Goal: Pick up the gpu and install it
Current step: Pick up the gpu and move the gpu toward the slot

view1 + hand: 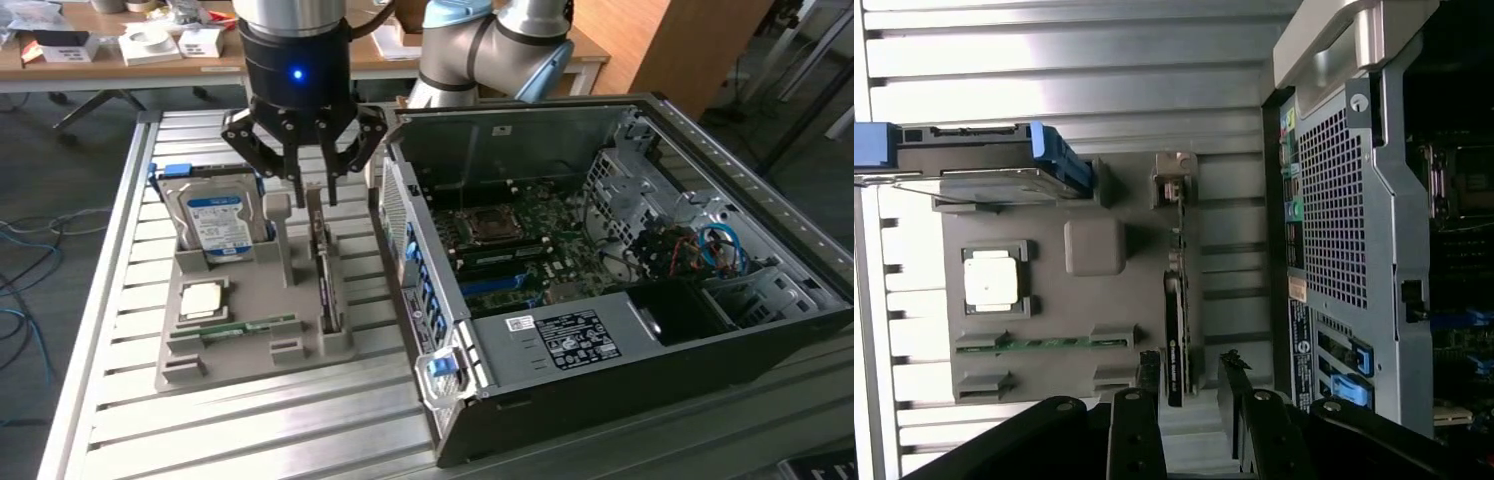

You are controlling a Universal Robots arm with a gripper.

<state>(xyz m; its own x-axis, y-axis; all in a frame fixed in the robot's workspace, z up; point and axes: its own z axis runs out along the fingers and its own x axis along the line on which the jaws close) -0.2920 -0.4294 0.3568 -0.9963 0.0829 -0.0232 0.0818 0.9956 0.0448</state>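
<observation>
Pick-up step in hand: gripper (310, 190) hovering open, empty, just above gpu (324, 270), which is standing on edge in tray (200, 365), at the exterior view's left of case (747, 180); the grasp is likely calling for fingers straddling its thin top edge

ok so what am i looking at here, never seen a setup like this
This is a robot arm ending in a black fingered hand. One picture is from a camera off the arm, the other from its wrist. On the slatted metal table, a grey plastic tray holds a blue-labelled silver hard drive, a square silver chip, a narrow green memory stick and the thin dark gpu card on edge. Beside it lies an open black computer case. The hand hangs open and empty above the card.
</observation>
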